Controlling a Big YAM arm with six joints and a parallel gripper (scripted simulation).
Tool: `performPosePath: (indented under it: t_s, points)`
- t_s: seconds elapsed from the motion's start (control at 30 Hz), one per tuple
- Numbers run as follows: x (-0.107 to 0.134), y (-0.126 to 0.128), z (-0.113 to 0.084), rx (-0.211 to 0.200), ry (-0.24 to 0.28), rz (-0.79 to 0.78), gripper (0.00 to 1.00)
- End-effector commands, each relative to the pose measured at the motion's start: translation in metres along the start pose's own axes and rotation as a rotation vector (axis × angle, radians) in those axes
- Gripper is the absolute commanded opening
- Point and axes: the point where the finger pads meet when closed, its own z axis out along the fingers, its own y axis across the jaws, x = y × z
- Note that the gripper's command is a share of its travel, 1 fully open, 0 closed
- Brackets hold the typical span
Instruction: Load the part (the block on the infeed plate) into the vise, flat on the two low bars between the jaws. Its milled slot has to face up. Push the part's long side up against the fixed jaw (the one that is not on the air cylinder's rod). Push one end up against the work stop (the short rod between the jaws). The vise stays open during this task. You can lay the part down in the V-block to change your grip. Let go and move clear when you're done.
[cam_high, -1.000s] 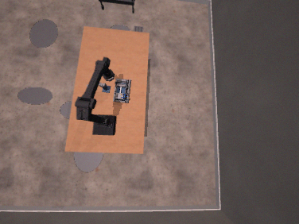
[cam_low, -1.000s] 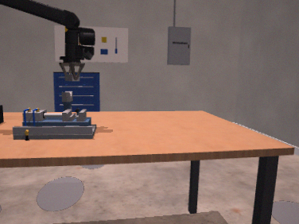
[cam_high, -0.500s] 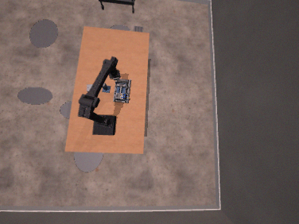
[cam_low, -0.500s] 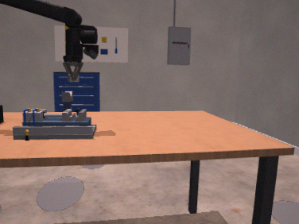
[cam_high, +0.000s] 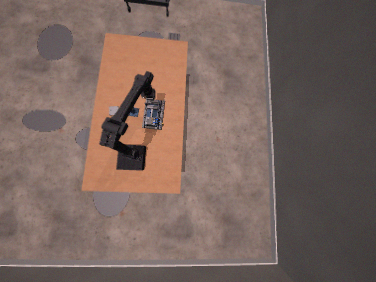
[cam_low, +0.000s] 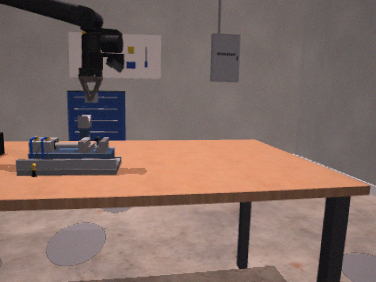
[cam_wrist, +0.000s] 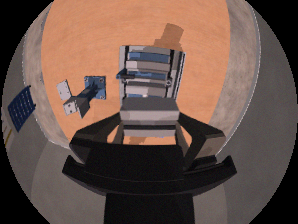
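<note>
My gripper (cam_wrist: 149, 113) (cam_low: 91, 95) (cam_high: 149, 93) points down, high above the table, and is shut on the part (cam_wrist: 149, 108), a grey block held crosswise between the dark fingers. I cannot tell which way its slot faces. The vise (cam_wrist: 152, 70) (cam_low: 65, 157) (cam_high: 154, 114) stands on the table below and just ahead of the gripper, with its jaws open. Its blue air cylinder end (cam_low: 40, 145) is on the left in the exterior view. The infeed plate (cam_wrist: 64, 90) is bare, and the V-block (cam_wrist: 89, 90) stands beside it, left of the vise in the wrist view.
The orange table (cam_low: 225, 170) (cam_high: 125, 55) carries the robot base (cam_high: 131, 159) at its near end. A blue cabinet (cam_low: 115, 112) (cam_wrist: 21, 106) stands against the wall behind the vise. Wall panels hang above it.
</note>
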Motion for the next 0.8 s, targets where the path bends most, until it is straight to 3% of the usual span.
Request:
performPosePath:
  t_s: [0.0,0.07,0.1,0.33,0.77]
  points:
    - [-0.019,-0.018,-0.021,0.018,-0.049,0.079,0.0]
    - [-0.019,-0.018,-0.021,0.018,-0.049,0.079,0.0]
    - [-0.018,-0.017,-0.039,0.027,-0.081,0.083,0.0]
    - [-0.018,-0.024,-0.029,0.022,-0.064,0.113,0.0]
    - [-0.018,-0.024,-0.028,0.021,-0.062,0.111,0.0]
